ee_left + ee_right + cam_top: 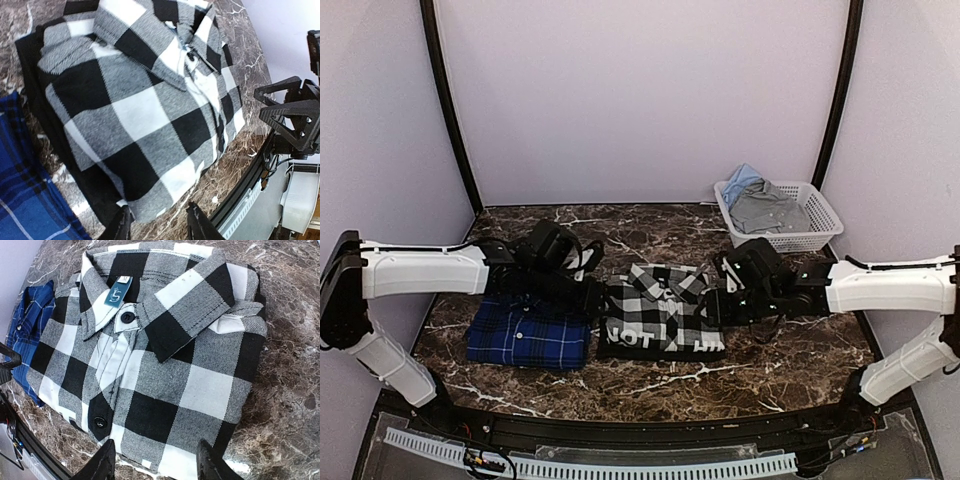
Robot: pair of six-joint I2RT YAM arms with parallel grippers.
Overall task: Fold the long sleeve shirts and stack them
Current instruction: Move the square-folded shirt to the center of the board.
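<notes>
The folded black-and-white check shirt [660, 305] lies in the middle of the marble table, collar to the back, on a dark cloth with white letters [660, 347]. The folded royal blue plaid shirt [530, 335] lies just left of it. My left gripper [592, 296] is at the check shirt's left edge. Its jaws [159, 222] stand open, with a corner of the check shirt [145, 110] just ahead of them. My right gripper [718, 302] is at the shirt's right edge, open [156, 460], its fingertips hovering above the edge of the check shirt [165, 355]. The blue shirt [30, 325] shows beyond.
A white basket [820, 215] with grey and light blue clothes stands at the back right. Black frame rails run along the table's near edge [620, 430]. Purple walls close in the back and sides.
</notes>
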